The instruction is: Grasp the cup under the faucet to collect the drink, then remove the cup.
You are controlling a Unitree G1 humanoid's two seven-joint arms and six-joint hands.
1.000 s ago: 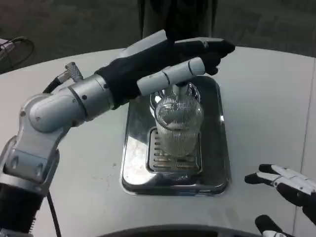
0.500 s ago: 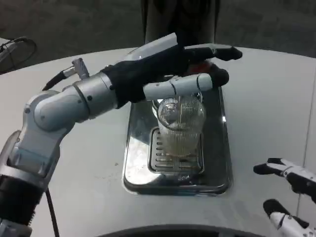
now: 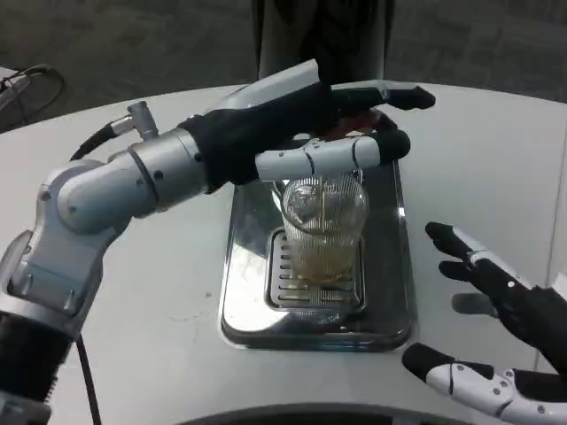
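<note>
Cup (image 3: 323, 226), clear ribbed glass, stood upright on the slotted grate (image 3: 297, 283) of the steel drip tray (image 3: 244, 301), mid-surface (image 3: 133, 354), w/ a thin amber stream dropping into it and a shallow layer of amber drink at the bottom. I couldn't make out the faucet itself; it was hidden behind the L arm. Left hand (image 3: 341, 119) was stretched out over the cup's top, reaching toward the back of the tray, fingers extended and roughly level, nothing clearly held. I saw a bit of red under the fingers, but whether they pressed on anything I couldn't tell. It wasn't touching the cup as far as I could see. Right hand (image 3: 496, 341) sat low at the R edge of the view, just beside the tray and apart from the cup, fingers spread wide w/ nothing in them. Dark upright column (image 3: 321, 40) stood behind the tray at the surface's far edge.
</note>
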